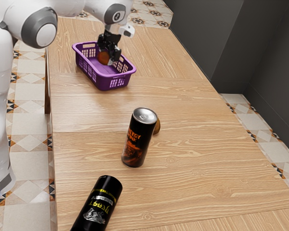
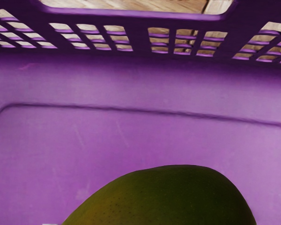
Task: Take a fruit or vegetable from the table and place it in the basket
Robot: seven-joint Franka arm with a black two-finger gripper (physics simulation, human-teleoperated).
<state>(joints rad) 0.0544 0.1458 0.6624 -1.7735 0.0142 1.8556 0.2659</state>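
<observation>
Low inside the purple basket [image 1: 102,83] is my gripper [image 1: 109,54], pointing down. An orange-brown fruit [image 1: 103,58] is right at its fingertips, within the basket's walls. Whether the gripper grips it cannot be made out. In the wrist view the fruit looks like a mango [image 2: 168,199], green with a yellowish side, large at the lower edge. Behind it spread the basket's purple floor [image 2: 131,84] and a slotted wall. I cannot tell whether the fruit touches the floor.
An upright energy drink can [image 1: 137,138] stands mid-table, partly hiding a brownish round thing [image 1: 157,126]. A black can [image 1: 98,204] is near the exterior view's lower left. Bare wooden tabletop [image 1: 197,159] extends toward the exterior view's right.
</observation>
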